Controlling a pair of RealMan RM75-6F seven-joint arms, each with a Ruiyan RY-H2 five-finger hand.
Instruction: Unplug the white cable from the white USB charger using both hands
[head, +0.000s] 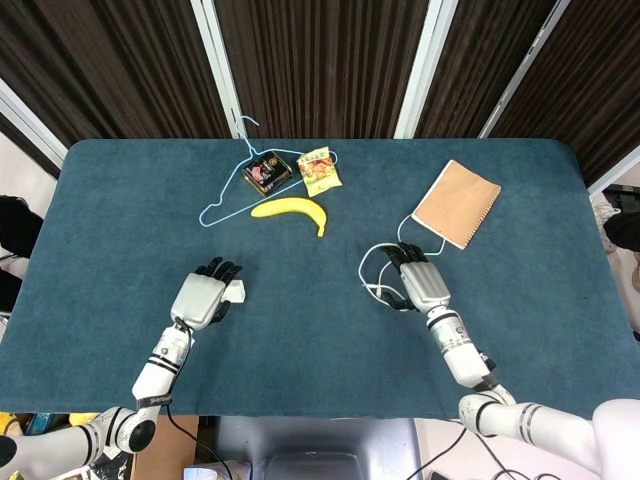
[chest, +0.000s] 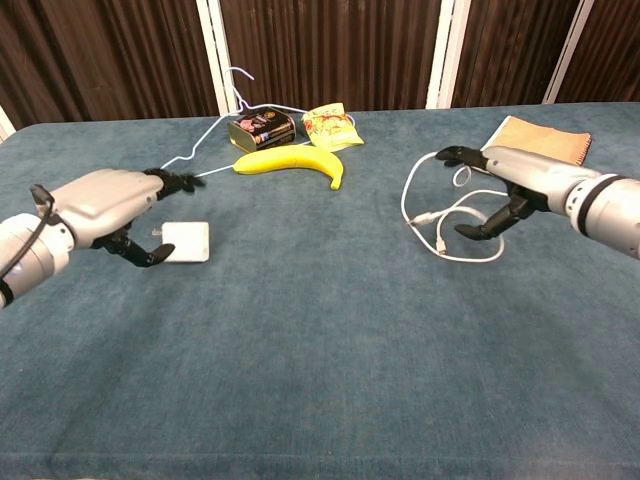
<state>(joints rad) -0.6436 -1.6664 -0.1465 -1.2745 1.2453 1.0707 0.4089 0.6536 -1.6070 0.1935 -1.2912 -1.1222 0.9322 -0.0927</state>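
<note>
The white USB charger (chest: 186, 241) lies flat on the blue table (chest: 320, 360), its prongs toward my left hand (chest: 110, 205). That hand sits just left of it with fingers spread and holds nothing; in the head view the charger (head: 235, 291) peeks out beside the left hand (head: 200, 298). The white cable (chest: 440, 215) lies coiled on the cloth, unplugged, with its plug end loose inside the loop. My right hand (chest: 510, 185) hovers over the coil's right side, fingers apart and empty. From the head view the cable (head: 372, 268) curls left of the right hand (head: 422, 283).
A banana (head: 290, 209), a light blue wire hanger (head: 232, 180), a dark tin (head: 267, 171) and a snack packet (head: 319, 169) lie at the back middle. A brown notebook (head: 457, 202) sits at the back right, with the cable's middle running to it.
</note>
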